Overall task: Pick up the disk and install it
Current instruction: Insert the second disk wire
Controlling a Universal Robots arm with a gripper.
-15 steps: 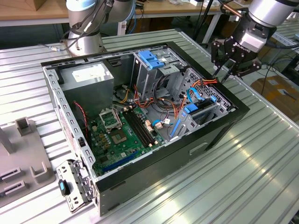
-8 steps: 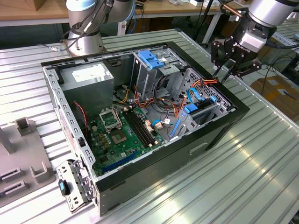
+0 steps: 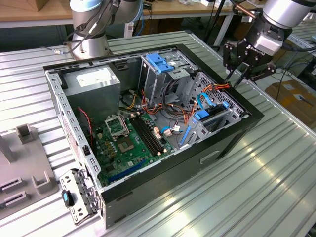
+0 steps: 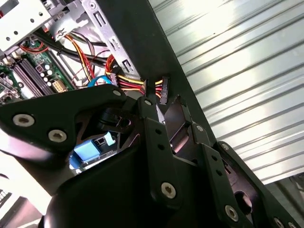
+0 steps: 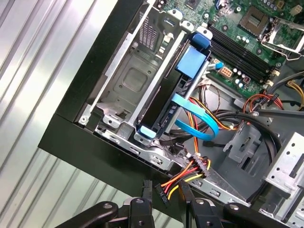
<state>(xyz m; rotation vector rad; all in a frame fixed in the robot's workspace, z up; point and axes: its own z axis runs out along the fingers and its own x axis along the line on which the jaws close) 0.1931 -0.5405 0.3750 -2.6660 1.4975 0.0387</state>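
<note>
Open computer case (image 3: 163,177) lying on its side on a ribbed metal table (image 3: 247,197), near the table's middle, interior facing up. Gripper (image 3: 238,79) hovering above the case's edge at the exterior view's right, just over the drive bays. Fingers spread apart, pinching nothing; gap between the tips clear in both wrist views (image 5: 164,197) (image 4: 166,111).

The disk (image 5: 192,64) seated on edge in a slot of the metal drive bay (image 5: 111,126) at the case's corner, blue carrier frame showing at both ends, dark side face between them. Same disk in the exterior view (image 3: 212,116), standing in the bay below the gripper, apart from the fingers. Slot beside it, toward the case's outer wall, holding no drive (image 5: 128,80).

Light-blue flat cable (image 5: 194,116) looping out just beside the disk. Red-yellow-black wire bundle (image 5: 187,173) running along the bay's edge, its black connector (image 5: 161,192) lying beneath the gap between the fingertips; touching or not cannot be told.

Green motherboard (image 3: 123,143) on the case floor, grey power supply (image 3: 94,81) at the far corner, grey drive cage with blue latch (image 3: 160,61) along the far edge.
</note>
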